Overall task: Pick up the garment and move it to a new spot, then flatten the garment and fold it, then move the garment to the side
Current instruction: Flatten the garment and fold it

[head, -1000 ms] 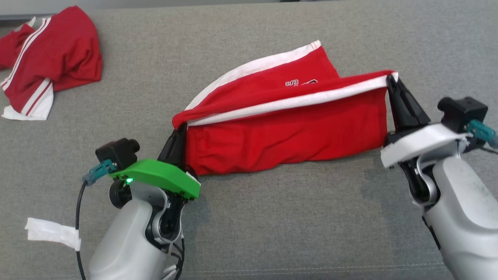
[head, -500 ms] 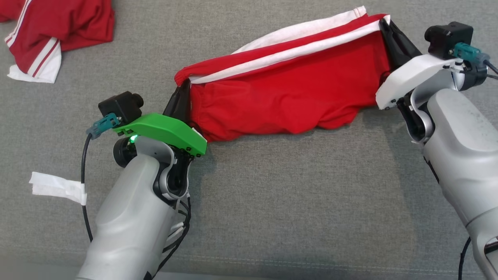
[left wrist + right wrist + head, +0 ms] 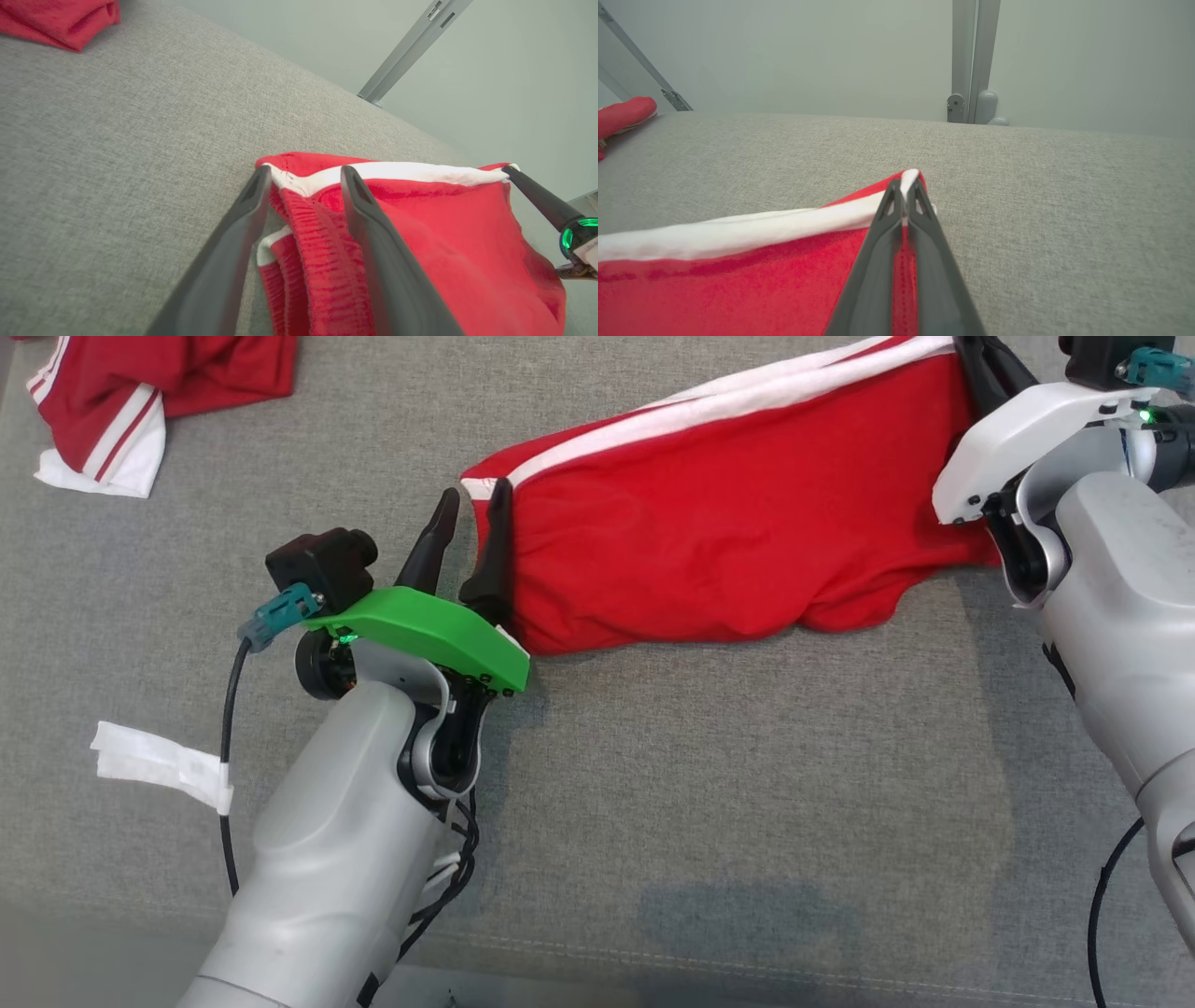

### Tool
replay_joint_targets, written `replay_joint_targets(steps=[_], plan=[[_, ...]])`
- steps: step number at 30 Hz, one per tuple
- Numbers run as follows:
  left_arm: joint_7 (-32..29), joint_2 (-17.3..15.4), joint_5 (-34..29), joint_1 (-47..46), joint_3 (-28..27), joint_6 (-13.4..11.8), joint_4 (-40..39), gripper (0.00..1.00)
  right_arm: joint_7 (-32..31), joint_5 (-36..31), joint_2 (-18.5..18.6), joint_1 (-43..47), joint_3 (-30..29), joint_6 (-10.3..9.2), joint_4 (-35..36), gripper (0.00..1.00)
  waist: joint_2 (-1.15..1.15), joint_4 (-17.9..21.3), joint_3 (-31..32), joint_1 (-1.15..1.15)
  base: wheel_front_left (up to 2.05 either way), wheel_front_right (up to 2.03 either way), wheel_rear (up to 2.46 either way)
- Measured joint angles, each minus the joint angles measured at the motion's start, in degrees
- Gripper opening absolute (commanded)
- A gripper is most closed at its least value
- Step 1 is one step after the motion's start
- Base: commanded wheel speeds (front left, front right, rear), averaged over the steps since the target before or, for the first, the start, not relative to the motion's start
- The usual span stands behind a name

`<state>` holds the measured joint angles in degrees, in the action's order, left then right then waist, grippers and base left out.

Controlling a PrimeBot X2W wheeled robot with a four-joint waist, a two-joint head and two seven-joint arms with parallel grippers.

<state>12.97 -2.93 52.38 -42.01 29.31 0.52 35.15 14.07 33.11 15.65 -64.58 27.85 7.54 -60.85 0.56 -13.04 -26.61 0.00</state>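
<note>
Red garment (image 3: 728,541) lies stretched on the grey table (image 3: 653,784), soft, light and floppy; right tool (image 3: 903,185) pinches its white-striped corner tight, left tool (image 3: 474,497) stands parted around the other corner, gripping nothing; the firmer hems look best to grab

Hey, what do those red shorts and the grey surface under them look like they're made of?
Red shorts: soft matte knit, probably cotton or polyester jersey. The cloth drapes and wrinkles, and the waistband is ribbed. Grey surface: coarse woven upholstery fabric, matte, judging by its flecked weave.
</note>
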Motion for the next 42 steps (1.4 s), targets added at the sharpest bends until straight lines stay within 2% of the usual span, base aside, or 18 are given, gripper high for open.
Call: replay_joint_targets(steps=[1, 9, 15, 19, 22, 29, 37, 42], plan=[[0.3, 0.0, -0.3, 0.0, 0.3, 0.0, -0.5, 1.00, 0.2, 0.2, 0.0, -0.5, 0.0, 0.00, -0.8, 1.00, 0.00, -0.2, -0.1, 0.00, 0.00, 0.00, 0.00], [1.8, -0.8, -5.8, 4.4, 1.4, -0.9, -7.0, 1.00, 0.9, 1.0, -0.6, -2.4, -0.1, 0.00, -2.1, 1.00, 0.00, -0.9, 0.2, 0.00, 0.00, 0.00, 0.00], [2.0, -2.5, -11.3, 9.9, -1.5, -3.1, -15.5, 1.00, 1.0, 0.7, 0.5, -1.3, 1.4, 0.00, 1.6, 1.00, 0.00, -0.3, 1.3, 0.00, 0.00, 0.00, 0.00], [2.0, -3.3, -14.3, 15.1, -3.5, -3.9, -19.9, 1.00, 0.9, 1.2, 1.9, 1.0, 4.4, 0.00, 1.2, 1.00, 0.00, 0.3, 2.5, 0.00, 0.00, 0.00, 0.00], [2.0, -4.1, -16.2, 19.0, -6.5, -4.7, -23.2, 1.00, -1.6, 2.9, 3.4, 2.6, 7.2, 0.00, 0.8, 1.00, 0.00, 1.0, 4.1, 0.00, 0.00, 0.00, 0.00], [2.0, -5.0, -17.3, 24.8, -9.5, -5.1, -26.6, 1.00, -9.5, 8.6, 5.0, 6.9, 11.3, 0.00, 1.0, 1.00, 0.00, 1.5, 6.8, 0.00, 0.00, 0.00, 0.00], [2.0, -5.5, -17.5, 27.4, -11.4, -5.3, -28.1, 1.00, -15.4, 14.0, 4.7, 8.6, 12.5, 0.00, -0.2, 1.00, 0.00, -0.3, 7.2, 0.00, 0.00, 0.00, 0.00], [2.0, -5.5, -17.5, 27.7, -11.9, -5.0, -28.2, 1.00, -16.9, 15.8, 4.1, 8.3, 13.2, -0.12, -1.4, 1.00, 0.00, -1.6, 7.0, 0.00, 0.00, 0.00, 0.00]])
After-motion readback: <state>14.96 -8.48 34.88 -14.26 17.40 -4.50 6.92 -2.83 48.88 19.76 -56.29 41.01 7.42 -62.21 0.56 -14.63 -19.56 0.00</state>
